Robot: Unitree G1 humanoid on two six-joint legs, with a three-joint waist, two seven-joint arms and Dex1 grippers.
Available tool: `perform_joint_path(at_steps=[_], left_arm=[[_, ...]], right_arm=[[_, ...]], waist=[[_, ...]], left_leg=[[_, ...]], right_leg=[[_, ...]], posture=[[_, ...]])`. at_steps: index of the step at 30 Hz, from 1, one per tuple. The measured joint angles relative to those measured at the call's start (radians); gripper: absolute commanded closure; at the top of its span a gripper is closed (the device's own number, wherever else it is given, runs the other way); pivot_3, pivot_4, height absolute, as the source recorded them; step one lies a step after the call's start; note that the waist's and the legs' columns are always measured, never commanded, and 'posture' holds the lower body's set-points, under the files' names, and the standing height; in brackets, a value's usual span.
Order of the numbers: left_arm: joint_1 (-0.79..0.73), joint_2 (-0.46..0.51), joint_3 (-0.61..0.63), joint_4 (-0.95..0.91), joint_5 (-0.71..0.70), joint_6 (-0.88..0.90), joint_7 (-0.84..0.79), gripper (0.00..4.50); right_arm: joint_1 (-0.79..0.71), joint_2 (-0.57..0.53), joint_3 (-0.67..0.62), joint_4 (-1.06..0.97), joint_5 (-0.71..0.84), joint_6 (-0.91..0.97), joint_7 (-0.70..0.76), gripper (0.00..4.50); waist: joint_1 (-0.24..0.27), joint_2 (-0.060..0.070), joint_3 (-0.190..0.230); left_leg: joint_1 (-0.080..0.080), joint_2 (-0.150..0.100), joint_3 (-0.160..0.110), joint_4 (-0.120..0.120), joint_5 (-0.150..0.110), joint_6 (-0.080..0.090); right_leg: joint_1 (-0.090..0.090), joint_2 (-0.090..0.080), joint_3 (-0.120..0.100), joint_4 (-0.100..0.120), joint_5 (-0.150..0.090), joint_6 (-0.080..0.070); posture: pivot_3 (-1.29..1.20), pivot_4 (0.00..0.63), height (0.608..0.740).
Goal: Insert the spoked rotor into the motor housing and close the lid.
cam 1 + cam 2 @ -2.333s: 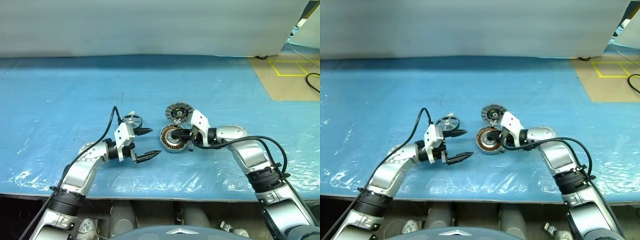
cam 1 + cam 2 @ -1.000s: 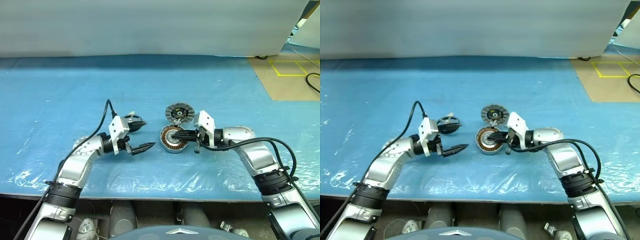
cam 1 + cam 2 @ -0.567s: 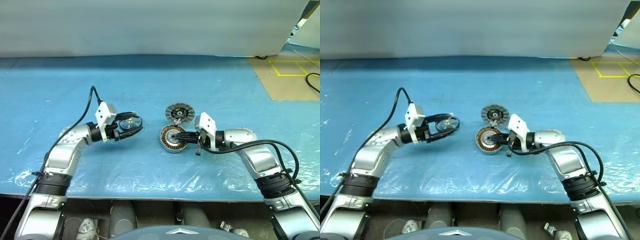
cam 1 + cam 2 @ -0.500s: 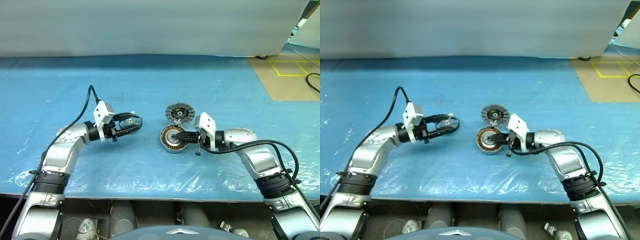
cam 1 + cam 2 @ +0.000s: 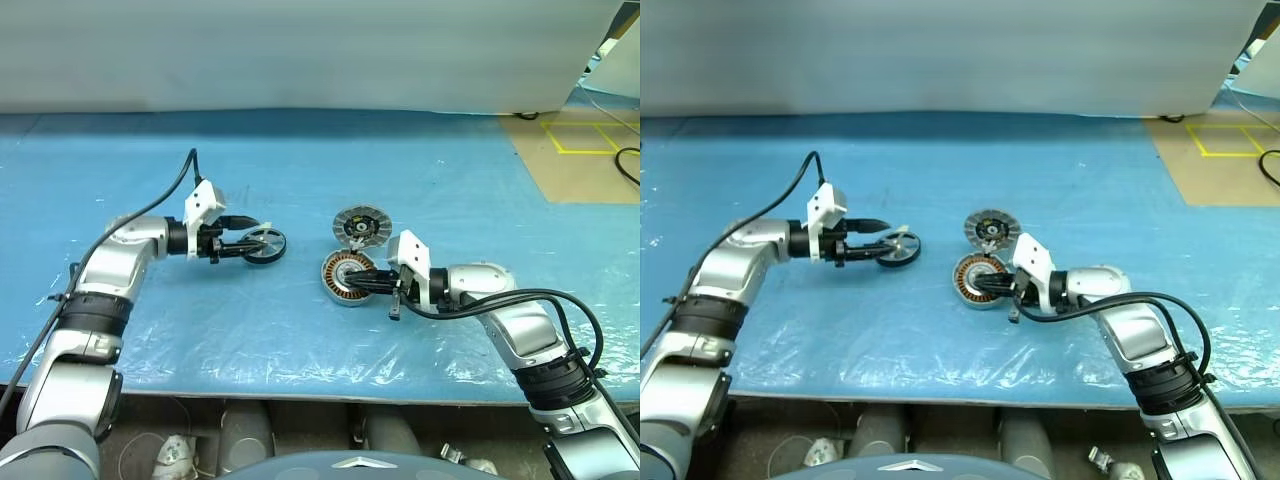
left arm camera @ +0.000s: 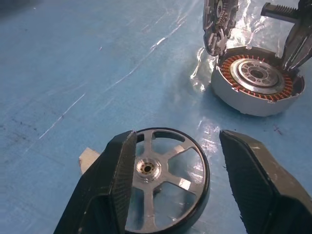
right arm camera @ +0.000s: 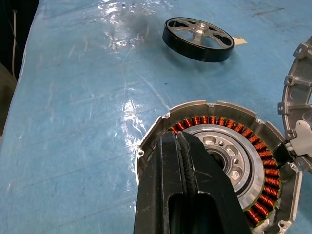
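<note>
- The bench [image 5: 420,170] is covered by a blue sheet under clear, wrinkled plastic film that glints near the front edge; a pale wall stands behind it, and at the far right lies brown floor with yellow tape lines [image 5: 578,135].
- No readable brand, label or writing shows on any part.
- The spoked rotor [image 5: 264,243] lies flat on the bench left of centre. The left gripper [image 6: 176,187] reaches in level from the left, its fingers [image 6: 113,187] set partly apart above the rotor; the left wrist view shows a gap at one finger.
- The motor housing [image 5: 345,276] sits at centre, copper windings up; the lid [image 5: 361,226] stands tilted at its far edge.
- The right gripper [image 7: 187,187] has its fingers pressed together over the housing's middle.
- A small pale tab [image 6: 87,159] lies by the rotor.
</note>
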Motion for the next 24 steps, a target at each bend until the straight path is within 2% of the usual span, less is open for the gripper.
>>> perform_joint_path(at_steps=[3, 11, 16, 24], left_arm=[[-0.081, 0.001, -0.018, 0.092, 0.035, -0.015, -0.039, 2.83], [-0.3, -0.002, -0.142, 0.369, 0.201, -0.035, -0.135, 2.83], [-0.441, -0.045, -0.179, 0.517, 0.278, -0.029, -0.169, 2.83], [-0.527, -0.111, -0.183, 0.63, 0.325, -0.046, -0.192, 2.83]], right_arm=[[0.006, 0.001, -0.001, -0.007, 0.0, 0.004, -0.011, 4.5], [0.025, 0.007, -0.001, -0.033, 0.003, 0.013, -0.038, 4.5], [0.031, 0.013, 0.0, -0.039, 0.003, 0.014, -0.053, 4.5], [0.059, 0.025, 0.002, -0.044, 0.003, 0.015, -0.079, 4.5]], waist=[[-0.001, 0.0, 0.0], [0.004, 0.0, 0.0], [0.012, -0.001, 0.0], [0.018, -0.001, 0.001]], left_leg=[[0.0, 0.0, 0.0, 0.0, 0.0, 0.0], [-0.001, 0.0, -0.002, 0.0, 0.0, 0.0], [-0.002, -0.001, -0.003, 0.0, 0.0, 0.0], [-0.003, -0.001, -0.005, 0.0, 0.0, 0.0]], right_leg=[[0.0, 0.0, 0.0, 0.0, 0.0, 0.0], [0.0, 0.0, -0.001, 0.0, 0.0, 0.0], [0.0, -0.001, -0.001, 0.0, 0.0, 0.0], [0.0, 0.0, -0.002, 0.0, 0.0, 0.0]], posture=[[0.0, 0.15, 0.74], [0.0, 0.15, 0.74], [0.0, 0.15, 0.74], [0.0, 0.15, 0.74]])
